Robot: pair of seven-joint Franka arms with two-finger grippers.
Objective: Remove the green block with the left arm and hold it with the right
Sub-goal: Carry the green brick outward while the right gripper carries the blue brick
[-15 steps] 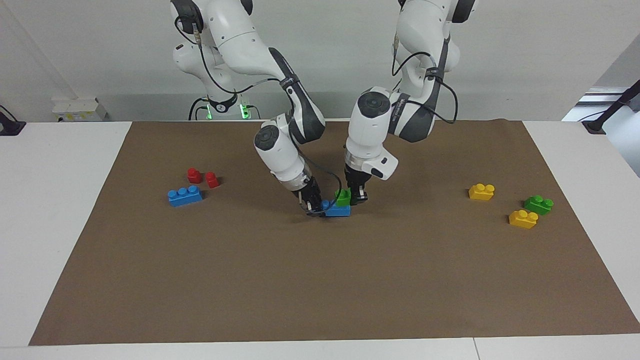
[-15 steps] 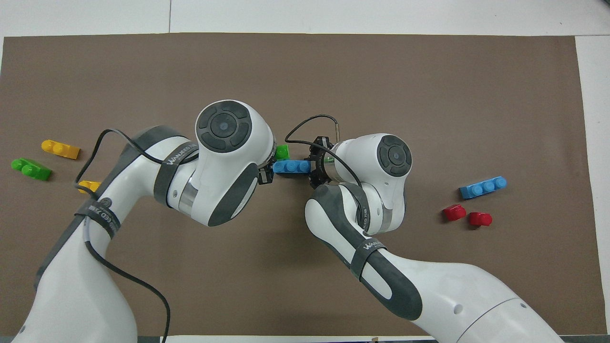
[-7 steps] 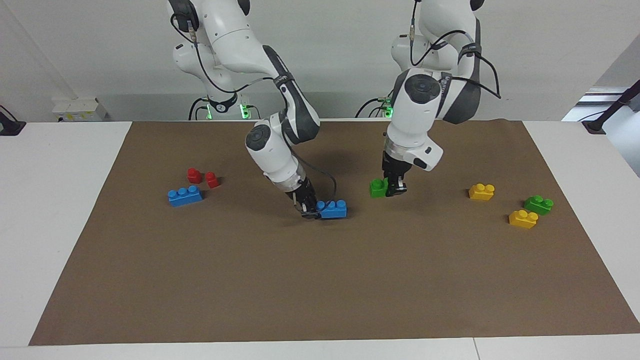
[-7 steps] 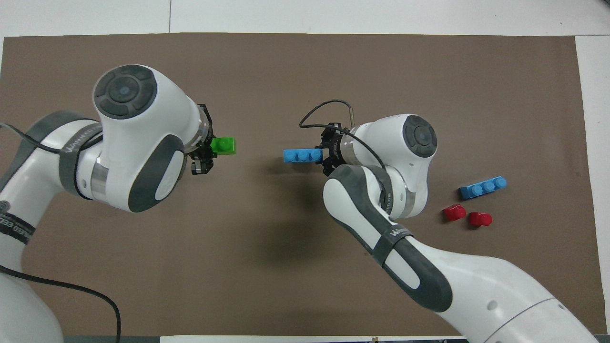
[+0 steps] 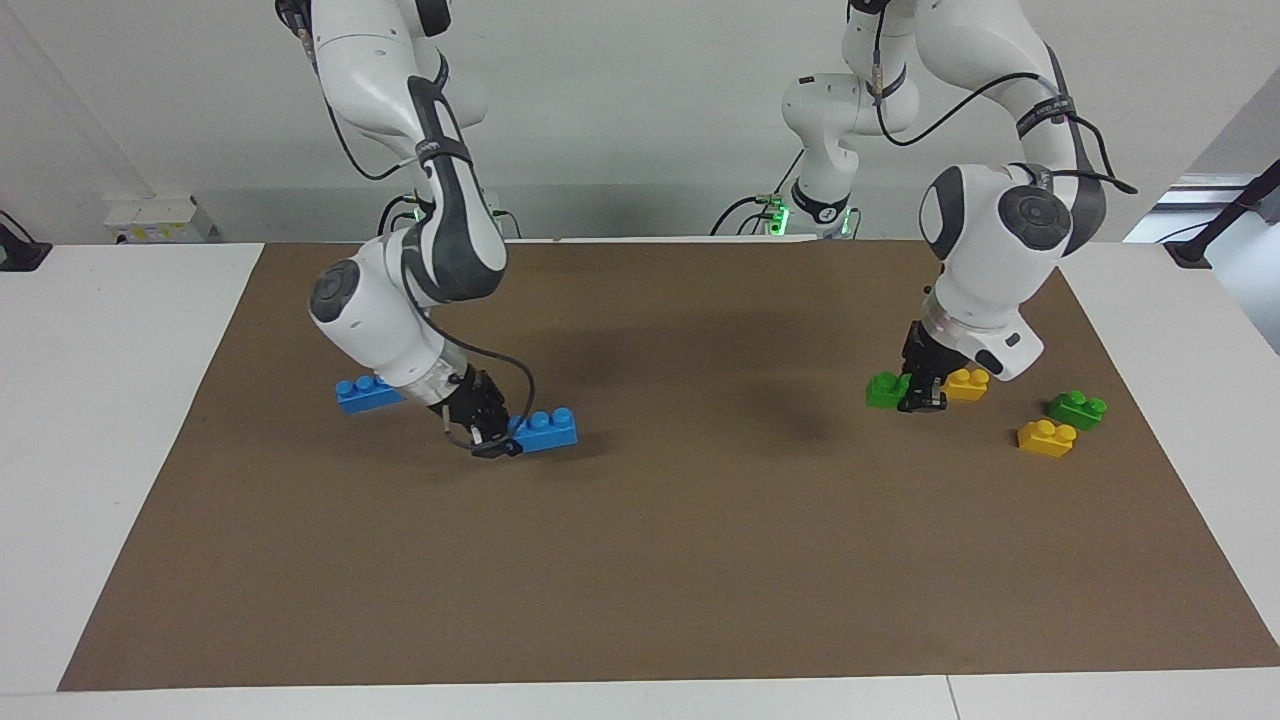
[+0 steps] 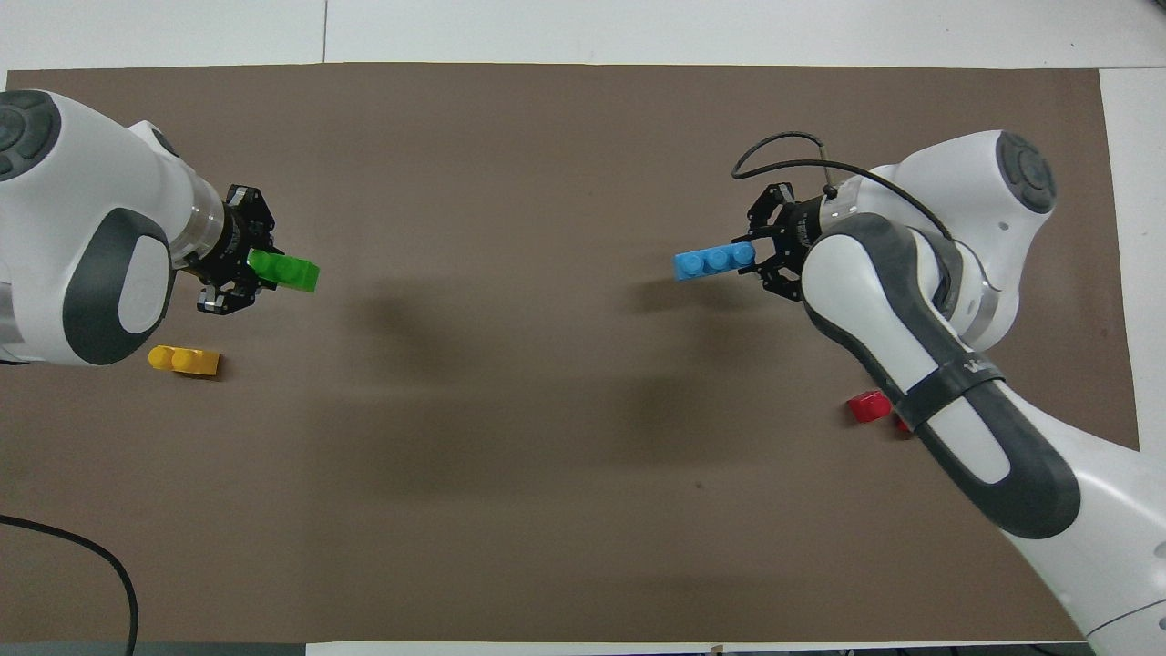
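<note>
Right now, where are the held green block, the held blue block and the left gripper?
green block (image 6: pixel 291 271), overhead view, its top.
blue block (image 5: pixel 545 429), facing view, its front side.
left gripper (image 5: pixel 920 400), facing view, between fingertips.

I see a bright green block (image 5: pixel 886 390) against the black left gripper (image 5: pixel 922 398), and a light blue three-stud brick (image 5: pixel 545 429) against the black right gripper (image 5: pixel 488 437). Both arms are white with dark grey panels; the left arm (image 5: pixel 1000 250) has a plain white wrist. The mat (image 5: pixel 640 560) is flat brown on a white table (image 5: pixel 100 400). I also make out a second blue brick (image 5: pixel 362 392), two yellow bricks (image 5: pixel 968 383) (image 5: pixel 1046 437), another green brick (image 5: pixel 1078 408) and a red piece (image 6: pixel 868 406).
</note>
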